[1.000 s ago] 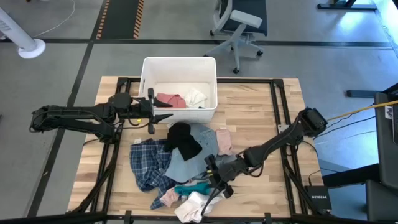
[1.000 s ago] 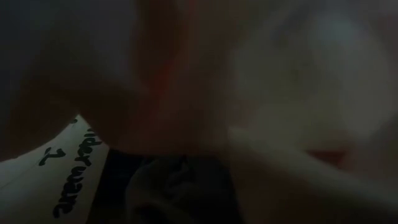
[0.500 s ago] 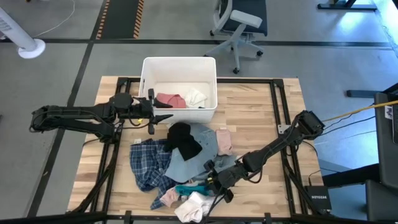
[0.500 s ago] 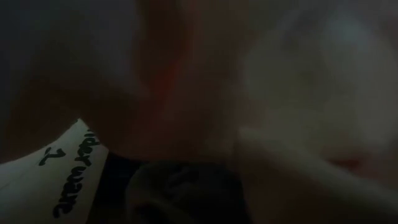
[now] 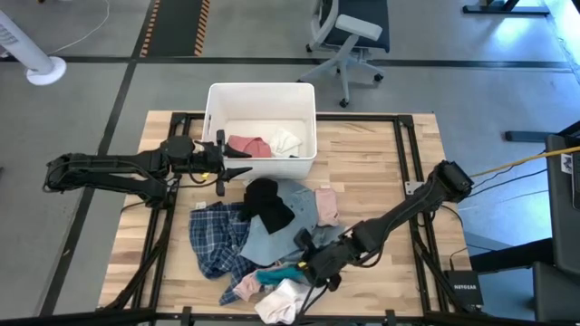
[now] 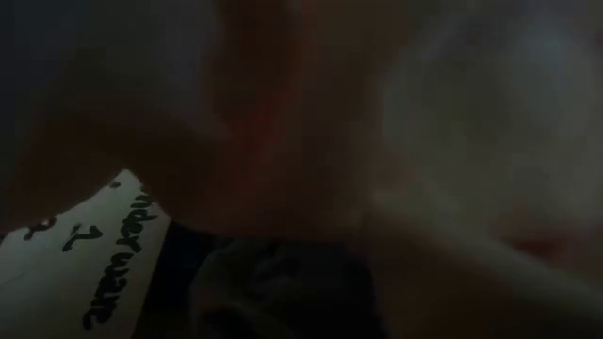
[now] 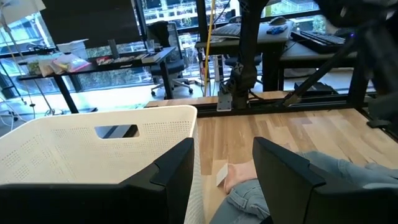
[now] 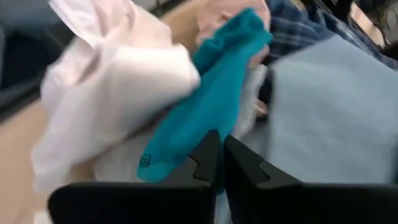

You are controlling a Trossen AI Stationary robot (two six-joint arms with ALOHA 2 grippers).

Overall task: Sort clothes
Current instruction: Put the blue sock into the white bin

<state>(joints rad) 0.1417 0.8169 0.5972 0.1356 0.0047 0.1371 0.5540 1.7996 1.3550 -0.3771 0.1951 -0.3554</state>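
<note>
**Right claw is shut above the teal piece**

High view: The pile of clothes sits in the lower middle of the picture. The plaid shirt (image 5: 216, 237) is on its left. The grey-blue piece (image 5: 276, 237) is in the middle, with the black piece (image 5: 267, 204) on top of it. A pink piece (image 5: 326, 206) lies to the right. The teal piece (image 5: 281, 273) and a white piece (image 5: 281, 302) are at the bottom. The right gripper (image 5: 311, 273) is right beside the teal piece. The left gripper (image 5: 237, 159) hangs by the bin (image 5: 261, 92) in the upper middle, above the table (image 5: 372, 154). The bin holds more pink and white cloth.

Low view: It is dark and blurry. Little but a white label with writing can be told apart.

Left wrist view: The left claw's fingers (image 7: 171, 177) stand apart and hold nothing. The bin is at the left.

Right wrist view: The right claw's fingers (image 8: 245, 171) are pressed together above the teal piece, in the middle. The white piece is at the upper left.
</note>
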